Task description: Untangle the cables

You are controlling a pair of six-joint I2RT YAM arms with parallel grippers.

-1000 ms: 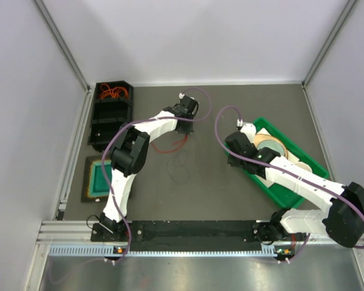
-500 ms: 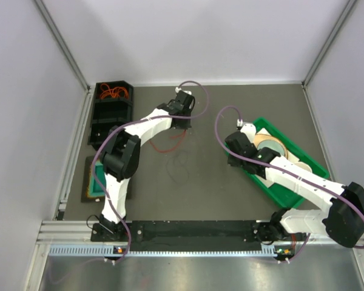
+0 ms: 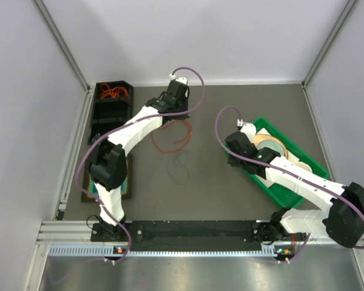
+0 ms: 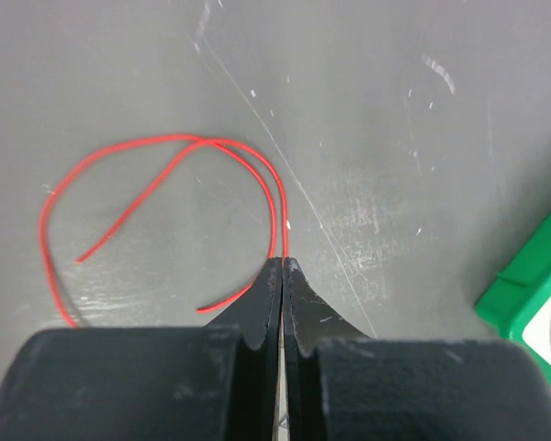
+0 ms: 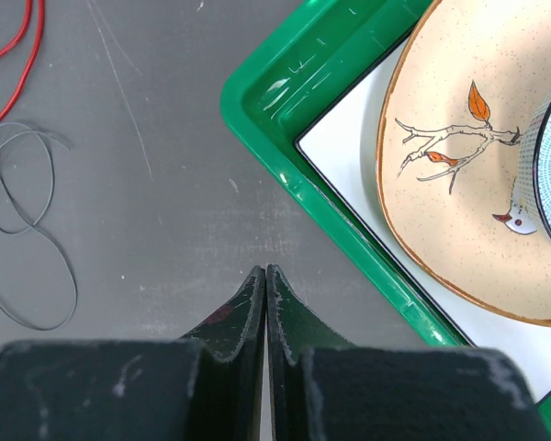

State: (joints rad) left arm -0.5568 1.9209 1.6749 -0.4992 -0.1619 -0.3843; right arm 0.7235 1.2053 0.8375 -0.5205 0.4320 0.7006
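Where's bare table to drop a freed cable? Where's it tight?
Bare: table corner far right, behind the green tray; the near strip between the dark cable and the black rail. Tight: centre, where the red cable lies beside the dark one.

No text, label, brand, number or sign can be read in any view.
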